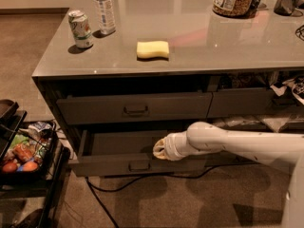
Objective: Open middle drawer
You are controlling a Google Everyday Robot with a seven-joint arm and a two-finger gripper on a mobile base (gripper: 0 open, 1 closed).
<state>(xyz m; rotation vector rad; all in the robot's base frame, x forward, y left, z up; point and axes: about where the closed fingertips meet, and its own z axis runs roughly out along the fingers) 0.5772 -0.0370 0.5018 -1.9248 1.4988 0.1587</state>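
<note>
While the white arm [237,144] is reaching in low from the right, the pincer [159,149] is hanging right over the top edge of the middle drawer [109,164], just above and to the right of its small bar handle [139,165]. The pincer is shut, but I cannot tell from this angle whether it is actually touching the front.

And the drawer itself is standing well out from the cabinet, its plain grey inside showing behind the flat front, directly under the shut drawer above [95,109]. So by my reading the main job is largely done: the front is clear of the frame and the opening is showing. What is looking left is perhaps a bit more travel, if full extension is wanted, and then getting the pincer away.

Up on the table [199,56] a yellow sponge [153,49], a soda can [80,29] and a water bottle [104,8] are sitting well apart from the action. A dark cable [142,177] is trailing on the floor beneath the drawer front.
</note>
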